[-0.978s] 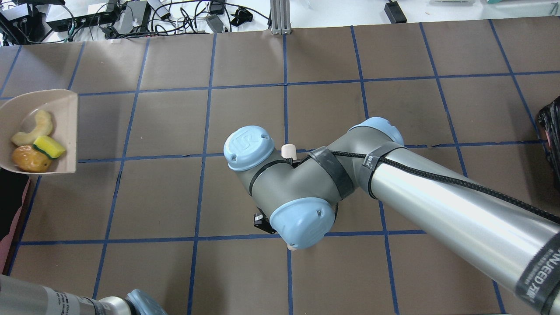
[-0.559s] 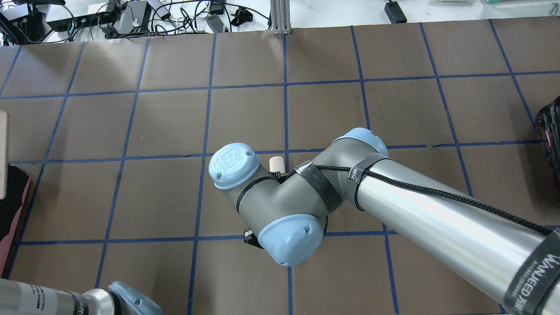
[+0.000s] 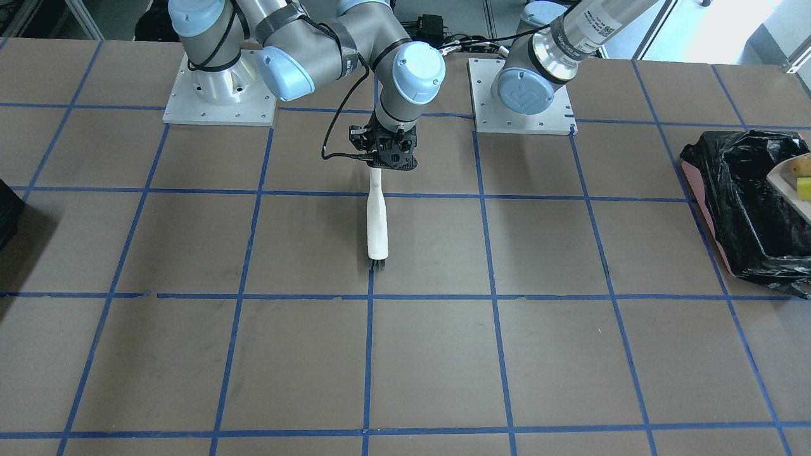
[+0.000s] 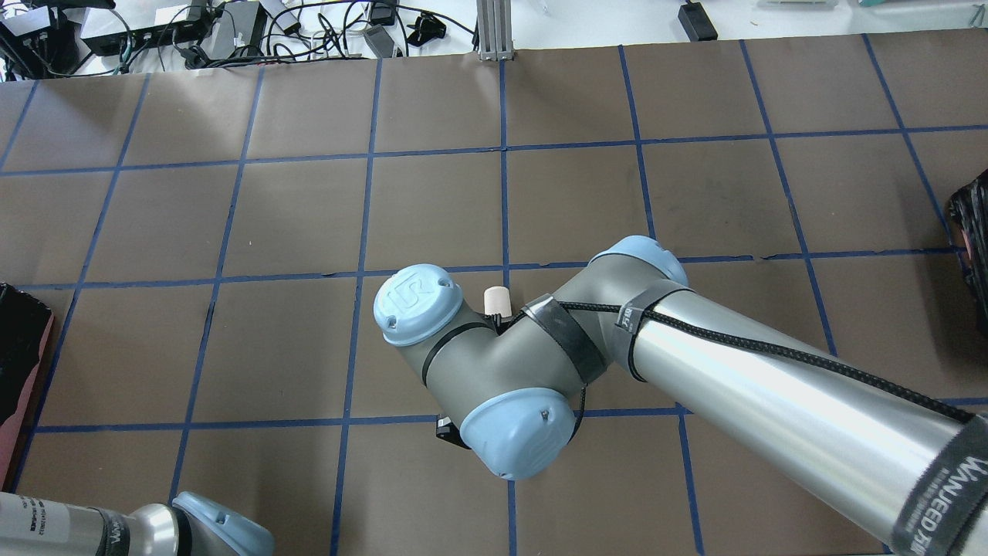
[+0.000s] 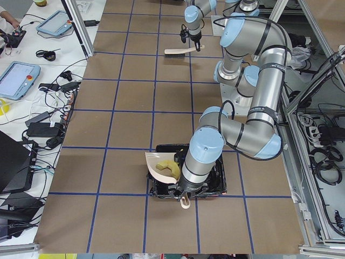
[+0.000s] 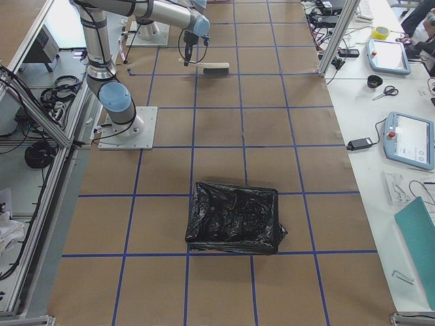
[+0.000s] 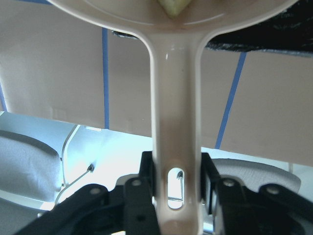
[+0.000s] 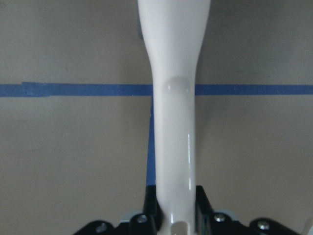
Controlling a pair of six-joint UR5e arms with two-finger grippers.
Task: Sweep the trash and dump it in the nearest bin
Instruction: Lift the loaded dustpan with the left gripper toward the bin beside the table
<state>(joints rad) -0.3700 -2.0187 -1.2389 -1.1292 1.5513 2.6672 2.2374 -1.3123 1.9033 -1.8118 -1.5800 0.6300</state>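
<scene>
Cream dustpan [image 7: 174, 122], handle clamped in left fingers [image 7: 145, 171], holds trash [image 5: 170, 166] straight ahead of them, over the bin [image 3: 735, 209]; right fingers [image 8: 201, 210] grip brush [image 3: 377, 221].

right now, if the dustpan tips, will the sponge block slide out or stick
It will probably slide: the sponge block rests on the smooth, glossy dustpan. It looks like light foam, so it may tumble rather than drop hard. Its flat faces make rolling unlikely.
</scene>
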